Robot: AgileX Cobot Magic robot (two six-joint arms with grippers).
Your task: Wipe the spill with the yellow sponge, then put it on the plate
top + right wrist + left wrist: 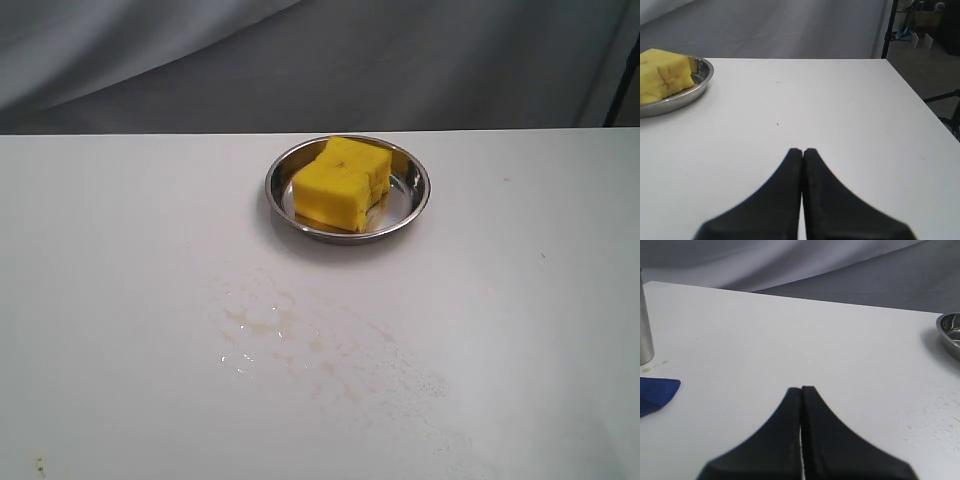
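Observation:
The yellow sponge (342, 184) lies inside the steel plate (412, 203) at the back middle of the white table; the right wrist view shows the sponge (662, 74) in the plate (695, 89) too. No amber puddle shows; only a thin smeared wet film with faint brownish streaks (290, 335) lies in front of the plate. Neither gripper appears in the exterior view. My left gripper (801, 388) is shut with nothing in it, above bare table. My right gripper (803, 150) is also shut and empty, well away from the plate.
In the left wrist view a blue cloth (655, 392) lies by a metal cylinder (645, 332), and the plate's rim (950, 332) shows at the edge. Grey drapes hang behind the table. The table's right edge (920, 100) drops off near a dark stand.

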